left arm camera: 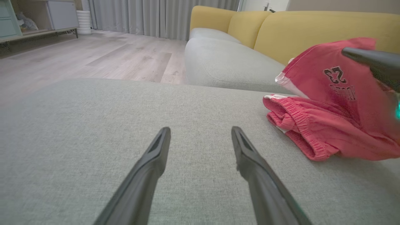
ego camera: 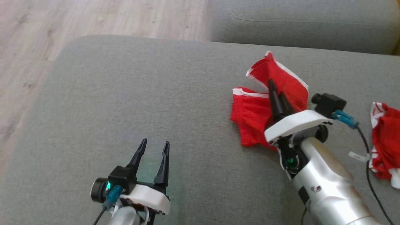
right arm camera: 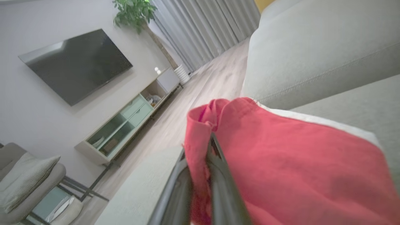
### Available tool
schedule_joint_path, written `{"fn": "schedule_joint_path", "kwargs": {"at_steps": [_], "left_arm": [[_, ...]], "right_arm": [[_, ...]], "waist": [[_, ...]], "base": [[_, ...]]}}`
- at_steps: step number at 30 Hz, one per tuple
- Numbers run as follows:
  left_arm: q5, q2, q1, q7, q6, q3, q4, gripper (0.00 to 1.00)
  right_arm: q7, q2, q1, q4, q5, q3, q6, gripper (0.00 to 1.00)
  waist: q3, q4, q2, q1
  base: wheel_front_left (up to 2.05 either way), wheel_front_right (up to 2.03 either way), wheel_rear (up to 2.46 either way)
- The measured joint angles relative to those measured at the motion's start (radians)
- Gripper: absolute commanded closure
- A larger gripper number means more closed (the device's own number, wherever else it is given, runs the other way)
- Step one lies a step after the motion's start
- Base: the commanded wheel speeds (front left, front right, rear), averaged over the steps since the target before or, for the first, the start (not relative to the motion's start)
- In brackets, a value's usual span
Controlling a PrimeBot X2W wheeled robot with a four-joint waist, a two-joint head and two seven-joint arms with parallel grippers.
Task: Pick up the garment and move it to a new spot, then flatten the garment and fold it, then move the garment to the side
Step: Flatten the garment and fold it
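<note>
A pair of red shorts (ego camera: 259, 115) with white trim lies on the grey cushion (ego camera: 131, 103), right of centre. My right gripper (ego camera: 275, 90) is shut on one leg of the shorts (right arm camera: 281, 162) and holds that part lifted, with red cloth pinched between its fingers (right arm camera: 218, 181). In the left wrist view the red shorts (left arm camera: 328, 125) show a dark number print and a bunched elastic waistband resting on the cushion. My left gripper (ego camera: 155, 147) hovers low over bare cushion at the lower left, open, with nothing between its fingers (left arm camera: 147, 168).
A second red and white garment (ego camera: 386, 143) lies at the cushion's right edge. Another grey cushion (ego camera: 297, 22) and a yellow sofa back (left arm camera: 281, 28) stand behind. Wooden floor (ego camera: 31, 47) lies to the left. A TV unit (right arm camera: 125, 125) shows across the room.
</note>
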Motion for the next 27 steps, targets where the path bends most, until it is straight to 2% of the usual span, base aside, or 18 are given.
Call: {"fn": "schedule_joint_path", "kwargs": {"at_steps": [10,20,21,22,27], "left_arm": [[-0.001,0.006,0.002,0.008,0.006,-0.006,-0.005,0.0],[-0.011,0.01,0.003,0.009,0.018,-0.011,-0.015,0.0],[-0.011,0.01,0.003,0.009,0.018,-0.012,-0.015,0.0],[-0.011,0.01,0.002,0.009,0.018,-0.013,-0.015,0.0],[-0.011,0.011,0.002,0.009,0.02,-0.016,-0.016,0.0]], "right_arm": [[0.0,-0.002,-0.004,0.082,0.073,0.182,0.0,1.0],[0.007,-0.002,-0.031,0.169,0.067,0.414,0.0,1.0],[0.011,-0.002,-0.038,0.189,0.057,0.433,0.0,0.65],[0.011,-0.002,-0.045,0.208,0.044,0.449,0.0,0.0],[0.01,-0.003,-0.052,0.228,0.025,0.492,0.0,0.0]], "waist": [[-0.009,0.044,0.0,0.0001],[-0.003,0.031,0.0,0.0],[-0.003,0.028,0.0,0.0],[-0.003,0.025,0.0,0.0001],[-0.007,0.005,0.0,0.0]], "base": [[0.0,0.0,0.0],[0.0,0.0,0.0],[0.0,0.0,0.0],[0.0,0.0,0.0],[0.0,0.0,0.0]]}}
